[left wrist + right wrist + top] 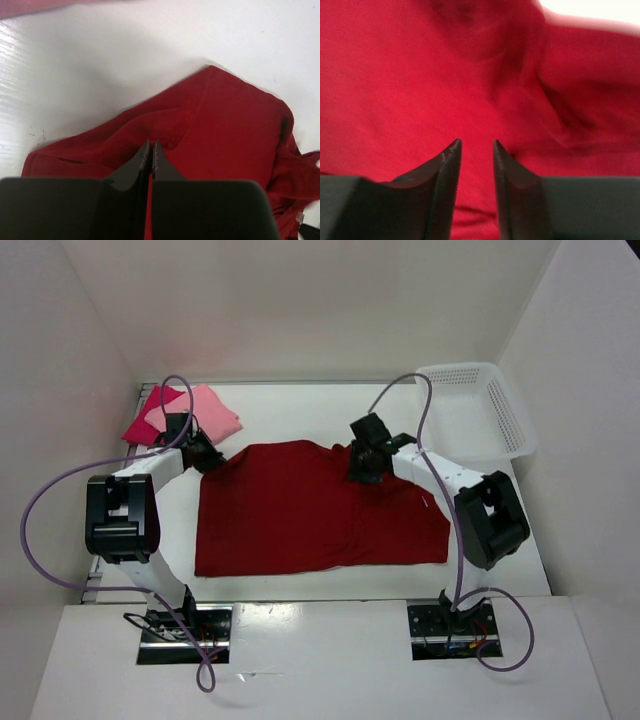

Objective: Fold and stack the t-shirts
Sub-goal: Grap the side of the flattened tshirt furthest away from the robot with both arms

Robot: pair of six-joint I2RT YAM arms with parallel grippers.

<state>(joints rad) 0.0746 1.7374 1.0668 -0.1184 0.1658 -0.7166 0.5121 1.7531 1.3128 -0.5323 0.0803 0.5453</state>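
The large dark red t-shirt (310, 510) lies spread flat in the middle of the table. My left gripper (205, 455) is at its back left corner; in the left wrist view its jaws (151, 142) are shut, pinching a raised fold of the dark red cloth (230, 130). My right gripper (362, 465) is over the shirt's back edge near the collar; in the right wrist view it (477, 142) is open just above the cloth (395, 75), holding nothing. The bright crimson-pink t-shirt (145, 420) and the light pink t-shirt (212, 408) lie folded at the back left.
A white mesh basket (480, 410) stands at the back right, against the right wall. White walls close in the table on three sides. A strip of pink cloth (30, 6) shows at the top left of the left wrist view.
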